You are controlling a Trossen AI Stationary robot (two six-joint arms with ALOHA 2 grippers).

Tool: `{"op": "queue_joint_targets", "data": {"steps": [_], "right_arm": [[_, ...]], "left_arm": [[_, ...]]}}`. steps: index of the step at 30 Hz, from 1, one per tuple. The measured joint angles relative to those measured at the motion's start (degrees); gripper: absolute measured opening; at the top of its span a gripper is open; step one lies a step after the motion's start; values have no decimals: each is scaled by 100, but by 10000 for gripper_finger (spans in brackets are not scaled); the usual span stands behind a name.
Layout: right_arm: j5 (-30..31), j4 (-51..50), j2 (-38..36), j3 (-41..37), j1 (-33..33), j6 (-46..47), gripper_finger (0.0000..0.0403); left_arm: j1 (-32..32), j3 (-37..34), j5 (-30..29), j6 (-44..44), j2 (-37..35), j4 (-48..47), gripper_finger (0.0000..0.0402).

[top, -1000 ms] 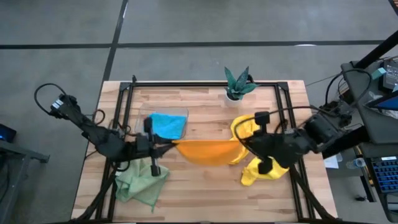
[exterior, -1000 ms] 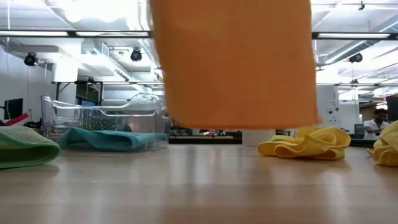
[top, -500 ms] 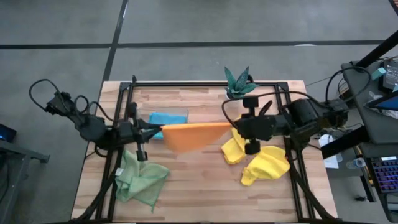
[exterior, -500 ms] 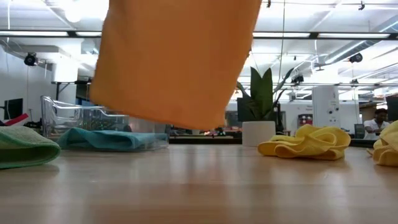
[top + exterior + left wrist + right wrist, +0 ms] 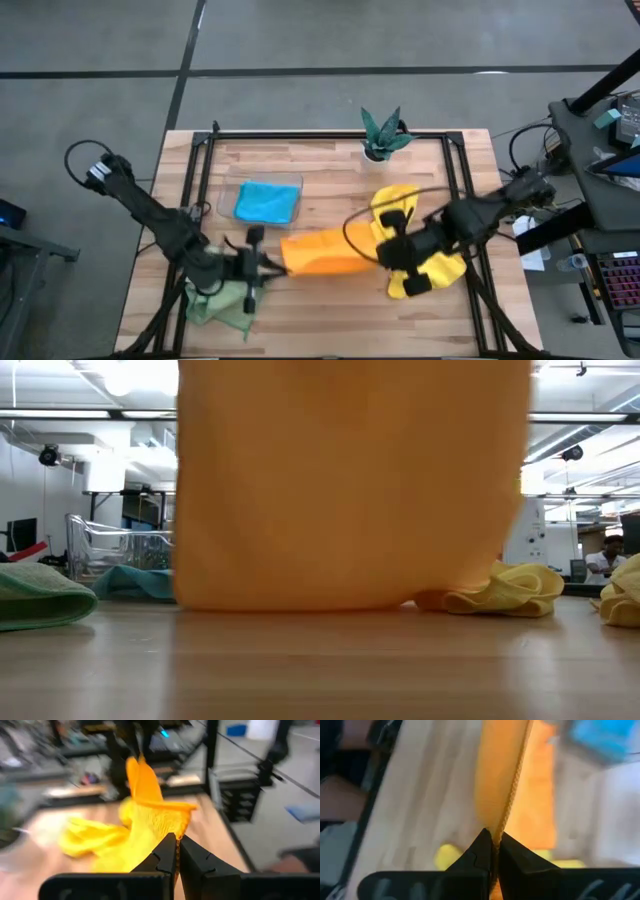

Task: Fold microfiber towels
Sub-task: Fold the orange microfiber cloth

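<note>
Butcher-block table [image 5: 330,310] filled the middle of the high view, pale wood inside a black frame, grey floor all round it. From table height the room behind was a bright workshop with ceiling lights, and a person [image 5: 603,563] sat far off at the right edge. Up by the back rail stood a small teal-leaved plant [image 5: 383,135] in a white pot. The clear plastic tray [image 5: 228,190] had the blue towel [image 5: 266,202] lying flat inside it. Near the front left corner the green towel [image 5: 222,302] sat crumpled; two yellow towels [image 5: 425,272] were heaped at the right. And the orange towel [image 5: 325,254] was stretched between the arms near the table's middle, hanging like a curtain in the low view, its bottom edge at or just above the wood. The left gripper [image 5: 272,268] was clamped tight on its left edge, fingers [image 5: 165,854] pinched together on the hem. The right gripper [image 5: 378,253] was clamped just as tight on the opposite edge.
</note>
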Motion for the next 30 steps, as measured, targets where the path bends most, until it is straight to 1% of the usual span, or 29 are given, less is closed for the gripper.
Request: {"op": "queue_joint_targets", "data": {"steps": [3, 7, 10, 12, 15, 19, 24, 30], "right_arm": [[-273, 369, 0, -435, 270, 376, 8], [-703, 1146, 25, -904, 609, 795, 8], [-1010, 1871, 113, -1206, 871, 962, 8], [-1065, 2293, 201, -1373, 1017, 1073, 8], [-1105, 2719, 357, -1504, 1200, 1218, 8], [-1377, 3103, 679, -1505, 1374, 1441, 8], [-1791, 3193, 1091, -1448, 1444, 1461, 8], [-1883, 3161, 1431, -1448, 1283, 1212, 8]], "left_arm": [[-123, 3, 395, -634, 316, 40, 0], [-226, 35, 1062, -1505, 704, 81, 0], [-319, 68, 1441, -1821, 983, 312, 0], [-351, 109, 1799, -2050, 1163, 383, 0], [-397, 157, 2295, -2399, 1453, 599, 0], [-454, 291, 2848, -2683, 1737, 919, 0], [-483, 264, 2902, -2763, 1840, 879, 0], [-468, 137, 2750, -2767, 1837, 813, 0]]}}
